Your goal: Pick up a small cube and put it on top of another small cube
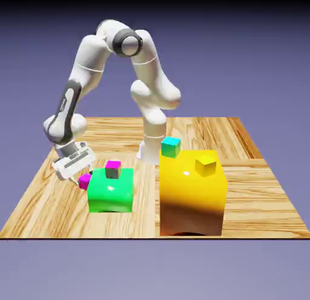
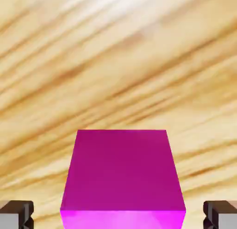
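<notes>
The small magenta cube [image 1: 85,182] sits on the wooden table just off the left side of the green block. My gripper [image 1: 84,176] is lowered over it. In the hand view the magenta cube [image 2: 122,172] fills the space between the two grey fingertips [image 2: 16,215], and a narrow strip of table shows on each side of it. The gripper [image 2: 118,215] is open around the cube, its fingers not touching it. The other small cube, plain yellow [image 1: 206,165], rests on top of the large yellow block [image 1: 192,199], on the exterior view's right.
A large green block [image 1: 111,193] stands right beside the magenta cube and carries a tiny cube with a magenta top and grey sides [image 1: 112,168]. A tiny teal cube [image 1: 171,146] sits at the back left of the large yellow block's top.
</notes>
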`<state>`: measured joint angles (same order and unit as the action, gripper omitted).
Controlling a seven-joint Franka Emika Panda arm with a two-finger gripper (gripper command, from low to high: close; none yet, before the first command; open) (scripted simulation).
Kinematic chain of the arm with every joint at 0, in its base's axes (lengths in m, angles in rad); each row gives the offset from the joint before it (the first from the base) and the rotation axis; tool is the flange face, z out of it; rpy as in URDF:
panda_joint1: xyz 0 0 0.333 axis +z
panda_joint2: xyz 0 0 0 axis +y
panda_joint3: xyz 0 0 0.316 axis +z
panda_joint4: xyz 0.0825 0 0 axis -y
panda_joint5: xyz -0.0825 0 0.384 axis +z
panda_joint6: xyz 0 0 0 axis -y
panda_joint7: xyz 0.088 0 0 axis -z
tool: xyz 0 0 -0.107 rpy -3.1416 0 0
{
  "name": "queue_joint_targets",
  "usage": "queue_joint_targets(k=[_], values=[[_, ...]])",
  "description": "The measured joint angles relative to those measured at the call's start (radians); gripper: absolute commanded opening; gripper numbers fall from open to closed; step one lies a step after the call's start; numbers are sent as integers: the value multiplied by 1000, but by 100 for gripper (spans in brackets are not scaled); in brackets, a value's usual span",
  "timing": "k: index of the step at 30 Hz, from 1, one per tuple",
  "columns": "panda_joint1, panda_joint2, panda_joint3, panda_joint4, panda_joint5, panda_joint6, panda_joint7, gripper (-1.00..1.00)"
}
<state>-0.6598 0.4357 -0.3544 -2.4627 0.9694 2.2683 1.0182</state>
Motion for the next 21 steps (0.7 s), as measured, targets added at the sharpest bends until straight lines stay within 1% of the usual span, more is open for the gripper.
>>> queue_joint_targets(k=[1, 5, 6, 16, 21], values=[[0, 0, 0, 0, 1, 0, -1, -100], [5, -145, -91, -8, -167, -89, 111, -100], [30, -167, -79, 4, -198, -100, 125, -100], [275, -362, 282, 297, -450, -335, 469, -100], [290, -401, 463, 338, -426, -397, 588, -100]])
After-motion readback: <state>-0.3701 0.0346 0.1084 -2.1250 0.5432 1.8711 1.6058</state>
